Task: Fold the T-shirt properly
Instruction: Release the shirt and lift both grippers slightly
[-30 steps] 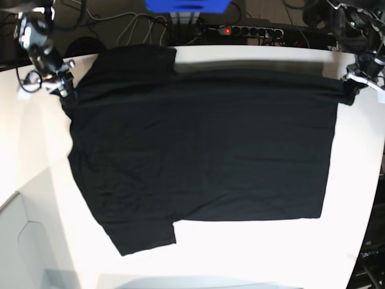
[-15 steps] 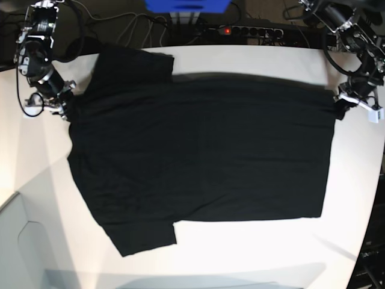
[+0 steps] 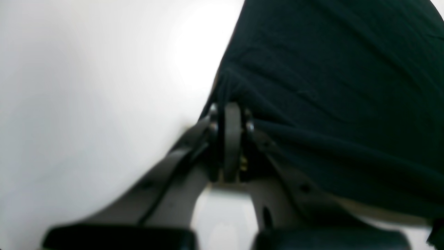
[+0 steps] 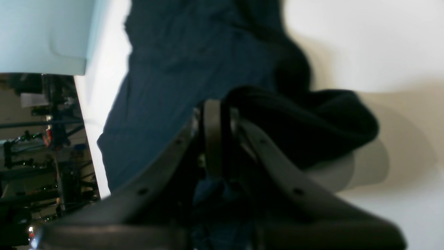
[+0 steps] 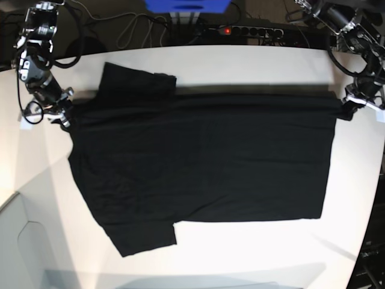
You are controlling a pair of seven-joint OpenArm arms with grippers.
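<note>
Currently both left gripper (image 5: 347,111) and right gripper (image 5: 63,115) clenched on T-shirt (image 5: 198,162) edge; advisable: lower evenly, keeping cloth taut.

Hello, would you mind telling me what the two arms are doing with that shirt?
A two-armed robot is folding a black T-shirt that lies spread on a white table. The left gripper is shut on one far corner of the cloth, and the right gripper is shut on the other, at the sleeve end. The far edge is pulled taut between them; no fold is made yet.
</note>
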